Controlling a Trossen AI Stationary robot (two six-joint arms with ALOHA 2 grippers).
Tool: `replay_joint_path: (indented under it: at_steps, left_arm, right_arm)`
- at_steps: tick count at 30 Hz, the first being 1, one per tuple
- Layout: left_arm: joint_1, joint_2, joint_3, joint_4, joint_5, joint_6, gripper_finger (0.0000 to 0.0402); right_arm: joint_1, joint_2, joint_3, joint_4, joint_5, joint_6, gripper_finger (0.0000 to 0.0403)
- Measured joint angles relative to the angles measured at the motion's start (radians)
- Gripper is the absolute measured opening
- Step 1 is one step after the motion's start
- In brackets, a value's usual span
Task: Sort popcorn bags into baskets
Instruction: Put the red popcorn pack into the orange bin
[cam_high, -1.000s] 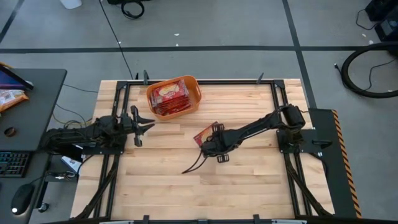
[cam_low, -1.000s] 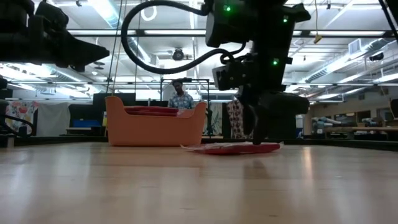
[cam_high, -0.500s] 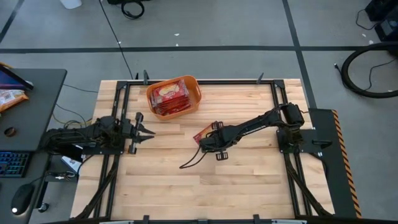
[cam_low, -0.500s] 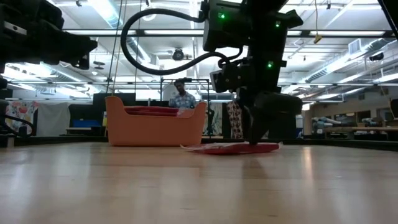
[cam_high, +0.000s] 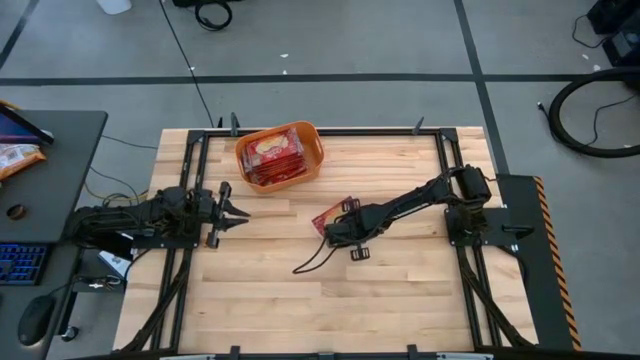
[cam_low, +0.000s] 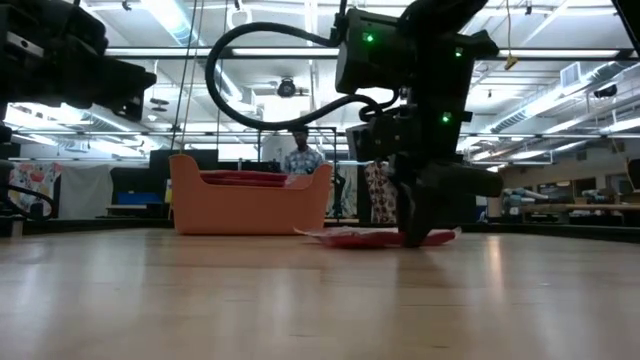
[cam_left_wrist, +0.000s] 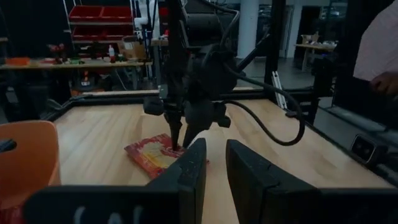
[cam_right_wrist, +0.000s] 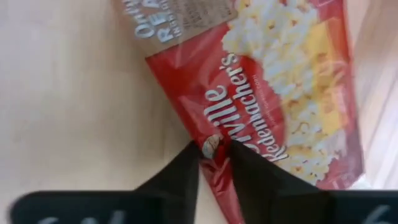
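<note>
On the wooden table, seen from straight above, a single red popcorn bag is shown lying flat near the middle, with the right gripper lowered onto the edge of it that faces the front of the table. An orange basket is placed toward the far edge, well apart from that bag, and more red popcorn bags are stacked inside it. The left gripper is held well above the left side of the table, its fingers spread apart and nothing between them.

At table height, the loose popcorn bag is seen flat on the wood, with the right gripper set down on its right end. The orange basket stands behind and to the left. A person is visible in the room beyond it.

From the left wrist, the left arm's own fingers are seen parted, and the popcorn bag lies farther off beneath the tip of the right gripper.

From the right wrist, the right gripper is seen closed to a narrow pinch on the edge of the popcorn bag, whose popcorn picture and white script are spread out beyond the fingertips.
</note>
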Motion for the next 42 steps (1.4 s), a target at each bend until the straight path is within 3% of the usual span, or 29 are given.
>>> replay_joint_path:
  at_steps: [3,6,11,19,24,27,34,38,42]
  left_arm:
    - [0.0,0.0,0.0,0.001,0.008,-0.047,0.0066]
    - [0.0,0.0,0.0,0.033,0.098,-0.058,0.0066]
    - [0.0,0.0,0.0,0.099,0.262,-0.079,0.0066]
    - [0.0,0.0,0.0,0.085,0.289,-0.14,0.0066]
    - [0.0,0.0,0.0,0.066,0.508,-0.138,0.0066]
    - [0.0,0.0,0.0,0.081,0.59,-0.136,0.0066]
    - [0.0,0.0,-0.001,0.105,0.583,-0.133,0.0066]
    - [0.0,0.0,-0.001,0.111,0.527,-0.133,0.0066]
    - [0.0,0.0,-0.001,0.11,0.443,-0.133,0.0066]
  right_arm:
    - [-0.002,0.002,-0.001,0.018,0.009,0.003,0.0056]
    - [-0.004,0.005,0.023,0.016,0.014,0.039,0.0012]
    - [-0.002,0.009,0.139,0.014,0.046,0.043,0.0016]
    - [-0.002,0.008,0.358,0.014,0.179,-0.08,0.0007]
    - [-0.028,0.007,0.43,0.114,0.207,-0.171,0.0004]
    - [-0.061,0.007,0.432,0.224,0.206,-0.251,0.0004]
    - [-0.16,0.007,0.432,0.453,0.154,-0.419,0.0005]
    - [-0.238,0.02,0.432,0.565,0.049,-0.459,0.0005]
    - [-0.309,0.05,0.432,0.646,0.015,-0.505,0.0005]
